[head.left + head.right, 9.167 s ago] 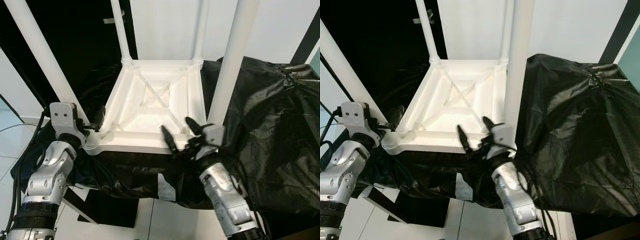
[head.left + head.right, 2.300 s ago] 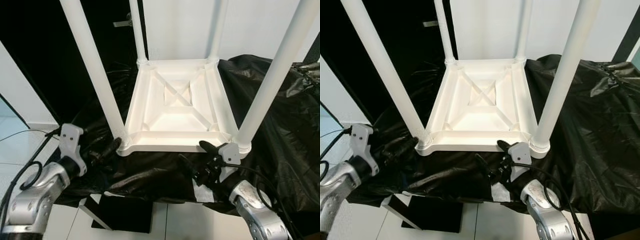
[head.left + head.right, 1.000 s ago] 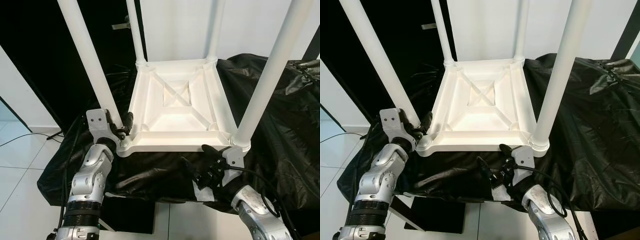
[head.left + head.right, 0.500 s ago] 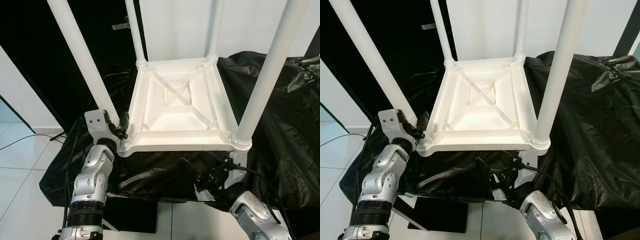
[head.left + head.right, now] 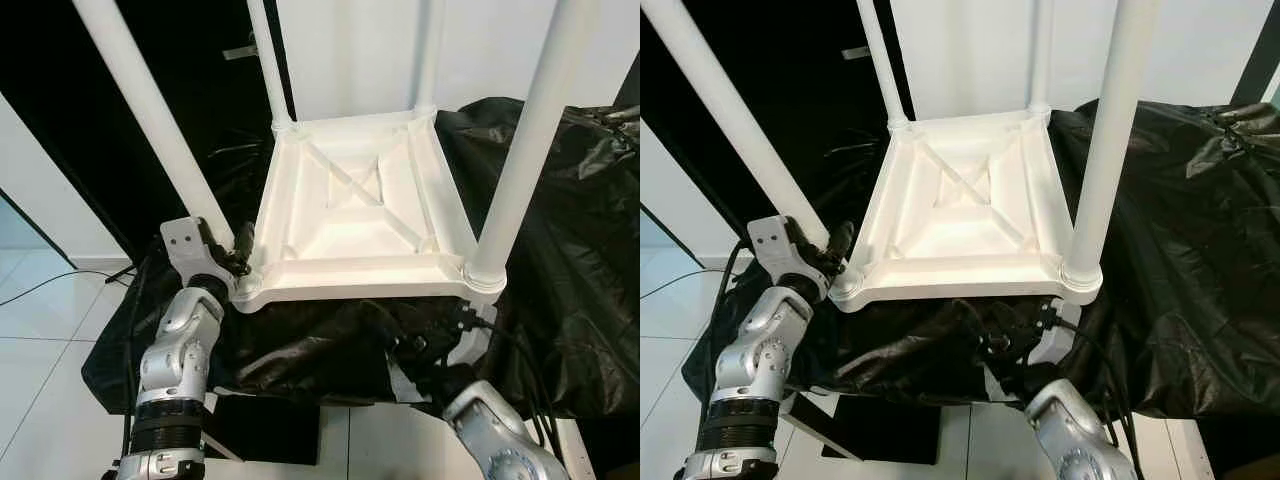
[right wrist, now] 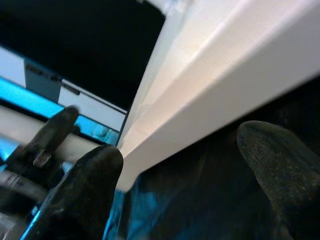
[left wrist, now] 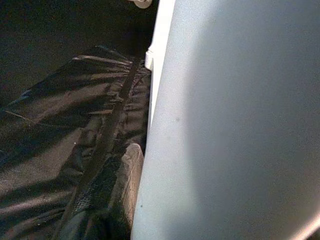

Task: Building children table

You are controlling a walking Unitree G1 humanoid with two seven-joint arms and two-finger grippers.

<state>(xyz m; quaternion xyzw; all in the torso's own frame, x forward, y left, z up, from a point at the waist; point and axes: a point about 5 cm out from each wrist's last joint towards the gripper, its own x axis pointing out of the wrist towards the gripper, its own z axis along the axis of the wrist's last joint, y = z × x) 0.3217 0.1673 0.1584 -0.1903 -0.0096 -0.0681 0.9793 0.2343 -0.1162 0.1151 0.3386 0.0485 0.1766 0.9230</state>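
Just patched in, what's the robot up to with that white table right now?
A white children's table lies upside down on a surface draped in black plastic sheeting, all four legs pointing up. The left gripper is at the near left corner, beside the base of that leg. The right gripper sits low against the sheeting, just under the table's near edge, with its fingers spread open. The near right leg stands seated in its corner socket.
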